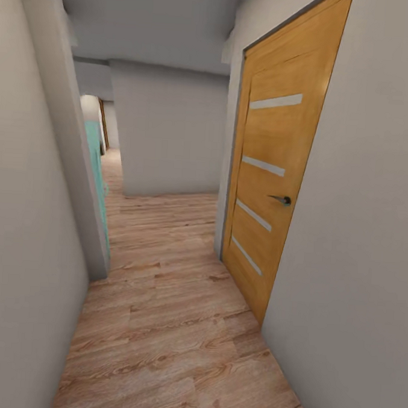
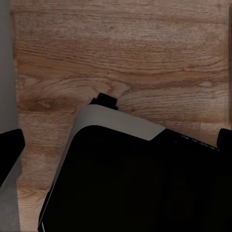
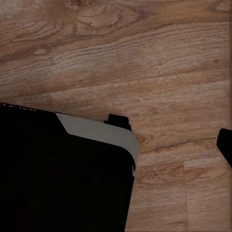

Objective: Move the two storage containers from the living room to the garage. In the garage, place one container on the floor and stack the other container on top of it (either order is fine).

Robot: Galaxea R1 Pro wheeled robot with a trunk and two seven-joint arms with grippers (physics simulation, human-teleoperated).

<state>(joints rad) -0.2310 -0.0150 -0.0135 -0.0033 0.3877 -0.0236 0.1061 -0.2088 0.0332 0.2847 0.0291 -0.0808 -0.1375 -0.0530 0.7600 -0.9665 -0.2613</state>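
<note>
A narrow hallway runs ahead in the head view, its wood plank floor [image 1: 172, 323] laid in warm, strongly grained boards whose length runs across the passage. Plain grey walls [image 1: 25, 265] close it in on both sides, smooth and matte. On the right stands a closed honey-coloured wooden door [image 1: 268, 190], tall and rectangular, crossed by four thin pale horizontal strips and fitted with a dark lever handle [image 1: 281, 200] near its right edge. Ahead, a flat grey wall [image 1: 169, 129] blocks the passage, and the floor bends around it to the left. A teal panel [image 1: 97, 161] shows edge-on at the left corner, beyond a grey wall end.

The scene is a hallway, with neither the living room's nor the garage's features in sight, and so the containers' place and heading cannot be told from here.

In the left wrist view, the robot's base [image 2: 125, 179] appears as a black, rounded-cornered body with a light grey band along its upper edge, seen over the same grained planks; dark finger tips of the left gripper sit at the picture's two side edges, well apart. In the right wrist view, the base [image 3: 63, 174] shows likewise, and one dark finger tip [image 3: 225, 145] sits at the edge; whether that gripper is spread or closed cannot be told.
</note>
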